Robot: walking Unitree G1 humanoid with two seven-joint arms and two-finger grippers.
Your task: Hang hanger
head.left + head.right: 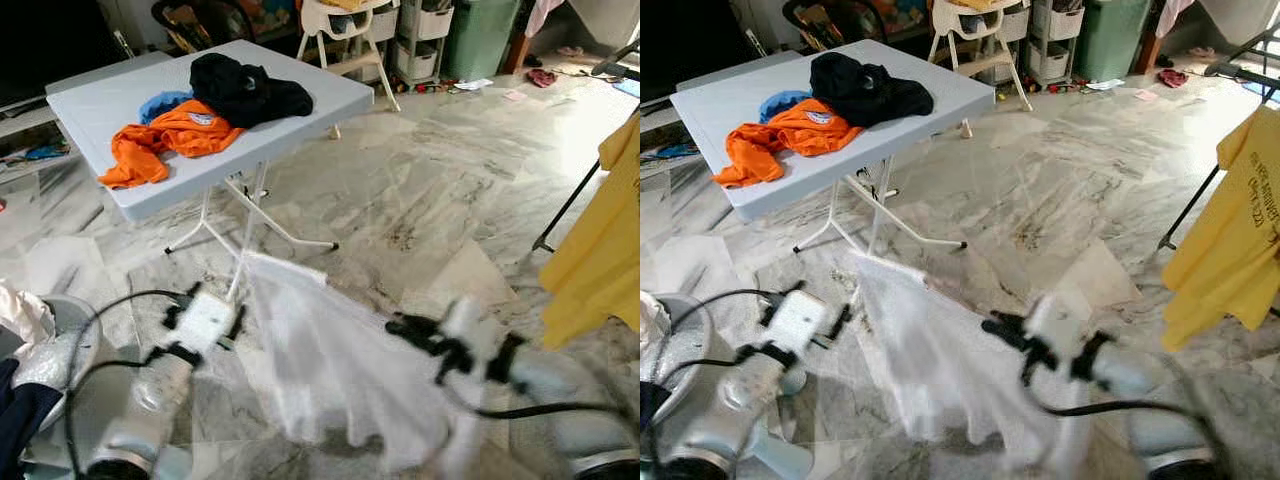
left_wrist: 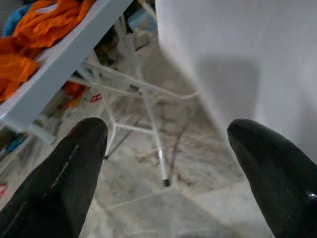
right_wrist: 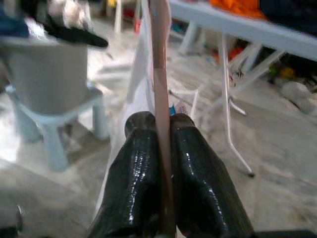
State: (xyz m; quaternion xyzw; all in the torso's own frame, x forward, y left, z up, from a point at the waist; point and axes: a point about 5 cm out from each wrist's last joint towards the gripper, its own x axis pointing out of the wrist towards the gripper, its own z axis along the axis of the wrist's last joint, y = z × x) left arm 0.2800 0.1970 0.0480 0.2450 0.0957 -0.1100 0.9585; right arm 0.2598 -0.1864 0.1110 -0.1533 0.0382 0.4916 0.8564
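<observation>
The right hand (image 3: 159,130) is shut tight on a thin pinkish plastic hanger (image 3: 159,59). The hanger stands up between its two black fingers (image 3: 136,148). A soft white see-through shirt (image 1: 330,360) hangs from the hanger, down below this hand and out toward the left hand. The picture is blurry here, so I cannot see how the shirt sits on the hanger.

The left hand (image 2: 166,144) is open wide and holds nothing. The white shirt is just beside one of its fingers (image 2: 267,163). I cannot tell if they touch.

Far in front of both hands stands a pale blue folding counter (image 1: 320,95) on thin white legs. On it lie a crumpled orange shirt (image 1: 165,135), a black heap of cloth (image 1: 245,88) and a bit of blue cloth (image 1: 160,102). Well off to the outer side of the right hand, a yellow shirt (image 1: 1230,240) hangs from a dark rack (image 1: 1195,205).

I think the robot is carrying the hanger with the shirt on it. The hanging is not done yet. Next, the right hand should keep its tight hold and go toward the dark rack. It must lift the hanger's top up and over the bar. The long shirt could drag on the grey marble floor (image 1: 440,190), so the hand should stay high.
</observation>
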